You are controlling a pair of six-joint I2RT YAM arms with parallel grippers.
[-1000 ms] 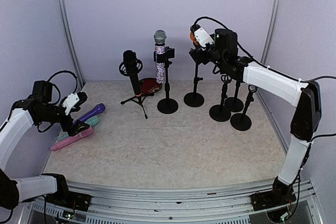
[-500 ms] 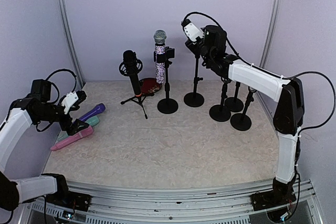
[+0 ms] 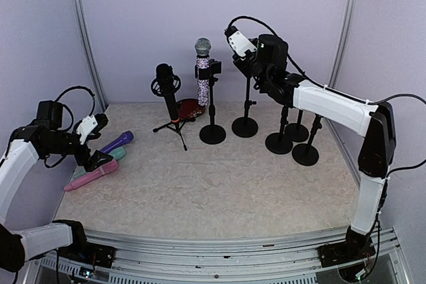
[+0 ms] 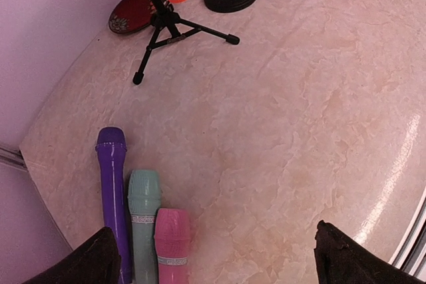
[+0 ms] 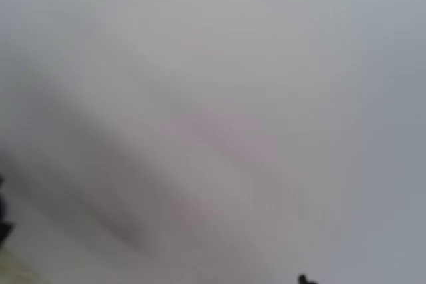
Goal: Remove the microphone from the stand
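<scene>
My right gripper (image 3: 242, 50) has closed on something at the top of a black stand (image 3: 247, 91) at the back middle. Its jaws face away in the top view, and the right wrist view is a grey blur, so what lies between them is hidden. Just left of it, a silver-headed microphone (image 3: 202, 71) with a patterned handle stands upright in another stand (image 3: 212, 132). A black microphone (image 3: 166, 88) sits on a tripod (image 4: 166, 31). My left gripper (image 3: 98, 157) is open and empty, low at the far left beside the loose microphones, its fingertips (image 4: 343, 257) wide apart.
Purple (image 4: 112, 197), teal (image 4: 144, 221) and pink (image 4: 172, 244) microphones lie side by side on the table at the left. A red dish (image 3: 188, 107) sits behind the tripod. Three more black stands (image 3: 296, 131) cluster at the back right, under my right arm.
My right arm has swung left and up, bringing its gripper onto the top of the stand. An orange shape seen beside the gripper earlier no longer shows. The left arm has barely moved.
</scene>
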